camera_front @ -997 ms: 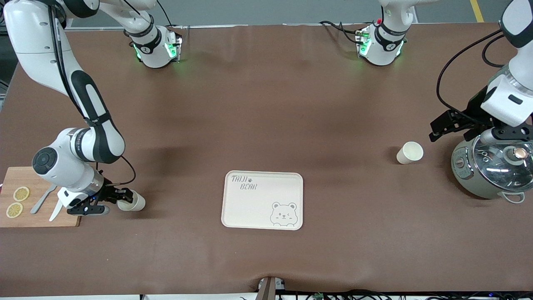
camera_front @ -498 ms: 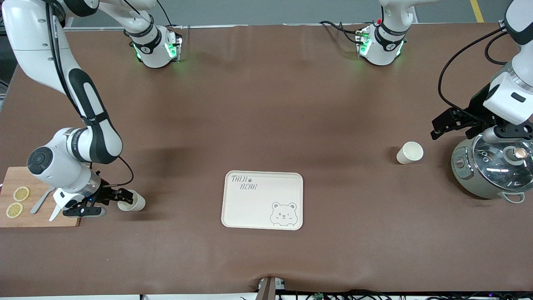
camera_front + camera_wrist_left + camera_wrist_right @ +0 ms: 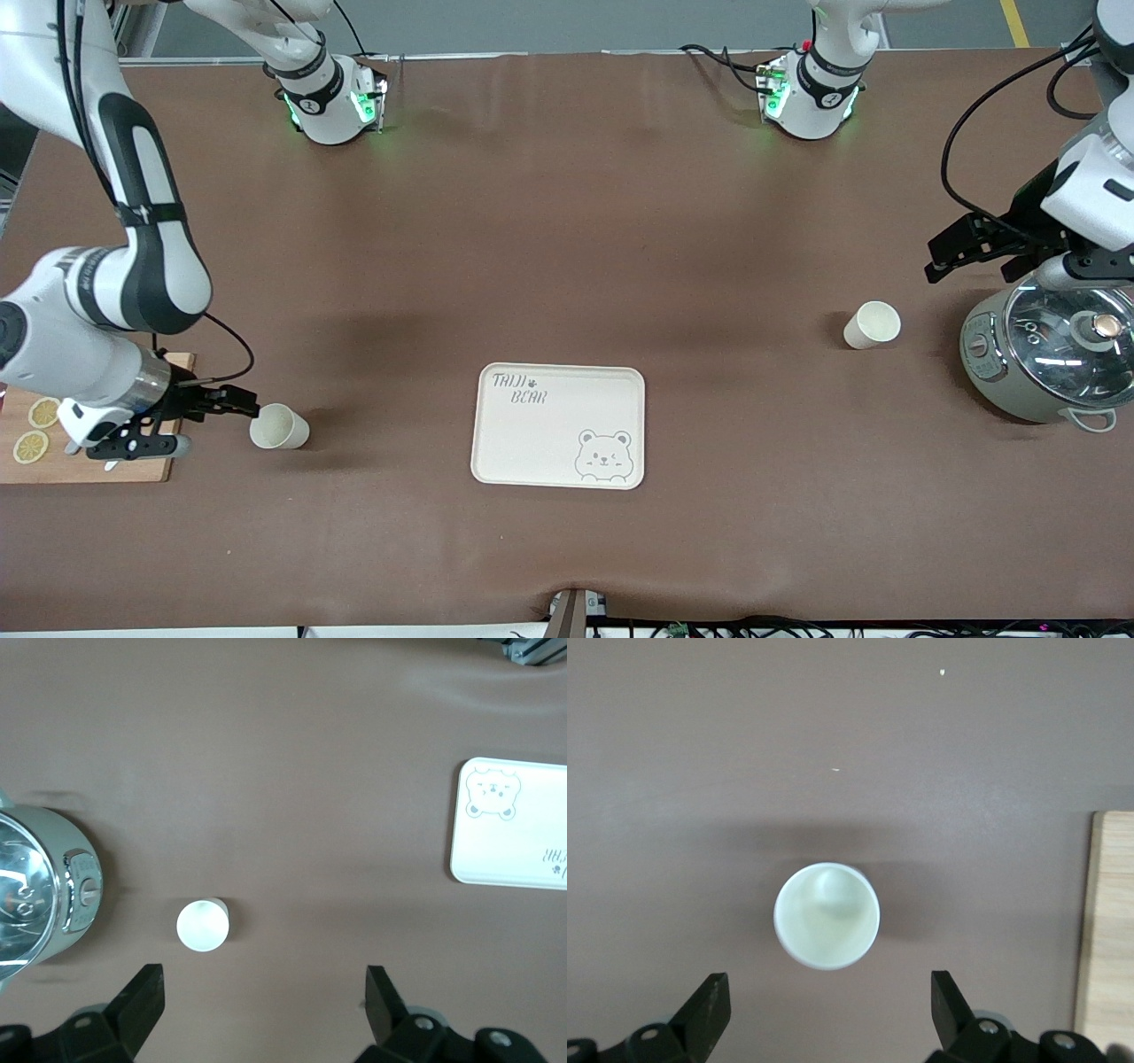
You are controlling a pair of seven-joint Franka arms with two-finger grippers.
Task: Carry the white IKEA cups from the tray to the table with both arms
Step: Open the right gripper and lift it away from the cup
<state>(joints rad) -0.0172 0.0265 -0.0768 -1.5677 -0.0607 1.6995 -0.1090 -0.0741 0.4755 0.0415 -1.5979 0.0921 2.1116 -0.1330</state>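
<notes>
From the front view, the job looks finished: the tray (image 3: 558, 426) lies bare, and both white IKEA cups stand upright on the brown tabletop (image 3: 567, 248), well apart, one toward each arm's end. The right tool (image 3: 190, 418) is rising well above one cup (image 3: 279, 426), fingers spread wide, touching nothing, partly over a wooden cutting board (image 3: 133, 465) that carries lemon slices (image 3: 37, 429). The left tool (image 3: 966, 248) hangs wide and empty above the tabletop, near the other cup (image 3: 872, 324) and a glass-lidded electric cooker (image 3: 1045, 359). In the left wrist view, the left tool (image 3: 264, 1001) gapes wide with its cup (image 3: 203, 925) clear ahead of the fingers (image 3: 142, 992); cooker (image 3: 40, 895) and tray (image 3: 514, 824) flank it. In the right wrist view, the right tool (image 3: 829, 1005) stands wide too, its cup (image 3: 827, 915) free just ahead, untouched, with the board's edge (image 3: 1107, 930) alongside.
</notes>
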